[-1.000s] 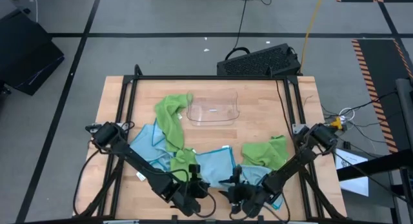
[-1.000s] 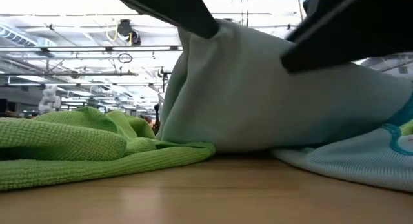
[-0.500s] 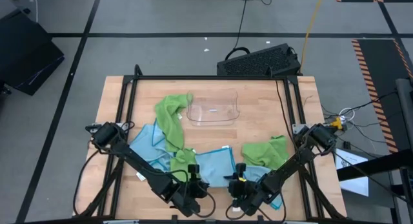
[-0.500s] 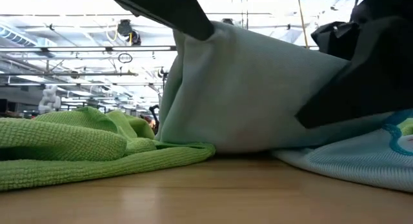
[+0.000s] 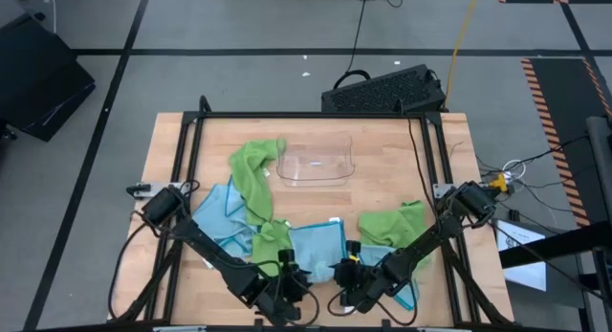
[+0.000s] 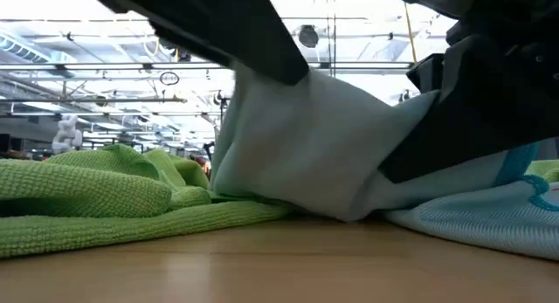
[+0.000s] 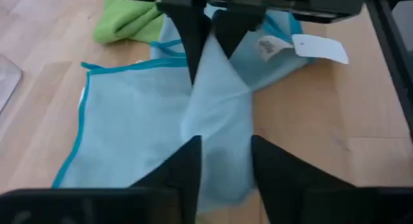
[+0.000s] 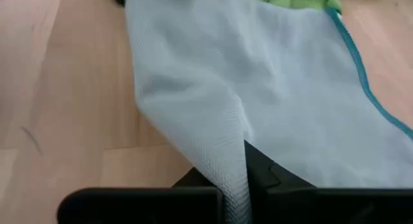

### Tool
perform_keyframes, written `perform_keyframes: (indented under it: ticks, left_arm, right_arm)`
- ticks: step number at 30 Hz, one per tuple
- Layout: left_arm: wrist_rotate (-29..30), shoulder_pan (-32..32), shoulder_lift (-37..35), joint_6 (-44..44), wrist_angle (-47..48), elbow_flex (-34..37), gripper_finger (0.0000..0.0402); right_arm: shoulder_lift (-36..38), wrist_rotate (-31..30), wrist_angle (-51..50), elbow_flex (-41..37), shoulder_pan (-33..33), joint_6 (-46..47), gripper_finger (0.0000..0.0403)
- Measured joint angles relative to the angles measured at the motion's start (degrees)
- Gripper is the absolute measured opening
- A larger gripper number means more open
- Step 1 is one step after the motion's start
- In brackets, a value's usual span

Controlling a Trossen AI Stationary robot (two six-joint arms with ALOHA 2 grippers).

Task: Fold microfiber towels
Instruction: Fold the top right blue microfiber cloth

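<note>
A light blue microfiber towel point(image 5: 316, 244) lies near the table's front edge, bunched into a raised ridge point(image 6: 323, 146). My right gripper point(image 5: 342, 273) is shut on that ridge. My left gripper point(image 5: 292, 276) stands just left of it, open, with its fingers on either side of the same ridge point(image 7: 222, 121). The towel's white tag point(image 7: 319, 48) lies on the wood. Lime green towels point(image 5: 253, 169) point(image 5: 397, 222) and another light blue one point(image 5: 218, 212) lie around it. My left gripper has the towel's ridge running between its open fingers point(image 7: 187, 162); I cannot tell whether they touch it. My right gripper pinches a raised fold of the light blue towel point(image 8: 237, 143) between its two fingers, slanting down from the near right. The cloth tents up at the hold and the rest lies on the table.
A clear plastic tray point(image 5: 316, 160) stands at the table's far middle. A green towel point(image 6: 87, 198) lies heaped left of the blue one. A black frame point(image 5: 191, 121) borders the table's far and side edges. Bare wood shows at the far left and far right.
My right gripper has come down slightly toward the table's far side onto the towel's raised ridge and taken hold of it. My left gripper has sunk a little, and the top of the ridge stands lower than before.
</note>
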State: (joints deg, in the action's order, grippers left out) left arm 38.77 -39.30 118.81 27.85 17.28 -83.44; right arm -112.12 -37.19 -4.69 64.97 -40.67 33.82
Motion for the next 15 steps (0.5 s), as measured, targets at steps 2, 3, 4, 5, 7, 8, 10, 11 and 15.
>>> perform_keyframes:
  ticks: [2,3,4,5,7,8,10,11,15]
  left_arm:
    - [0.7,-0.5,0.6,0.0,-3.6,0.0,0.0174]
    - [0.8,-0.8,0.7,-1.1,-4.7,0.0,0.0185]
    - [1.4,-1.3,0.8,-2.5,-5.5,0.0,0.0195]
    - [2.8,-1.8,0.8,-4.0,-6.6,0.0,0.0203]
    - [6.7,-2.9,0.8,-6.3,-8.5,0.0,0.0218]
    - [8.5,-3.4,0.8,-7.8,-9.7,0.0,0.0224]
    - [11.4,-4.4,0.7,-11.5,-12.8,0.0,0.0235]
    - [12.3,-4.8,0.7,-13.4,-14.9,0.0,0.0241]
    - [12.8,-5.1,2.4,-16.9,-20.5,-0.2,0.0267]
  right_arm:
    - [0.0,0.0,0.0,0.0,0.2,1.0,0.0005]
    - [0.0,0.0,0.0,0.0,0.5,1.7,0.0006]
    - [0.0,0.0,0.0,0.0,0.8,2.7,0.0006]
    - [0.0,0.0,0.0,0.0,1.2,3.6,0.0006]
    - [0.0,0.0,0.1,0.0,1.8,4.6,0.0006]
    - [0.0,0.0,0.1,0.0,2.0,4.9,0.0006]
    - [0.0,0.0,0.2,0.0,2.4,5.0,0.0006]
    - [0.0,0.1,0.2,0.0,2.5,5.0,0.0006]
    - [0.9,0.5,0.2,0.0,3.0,5.0,0.0006]
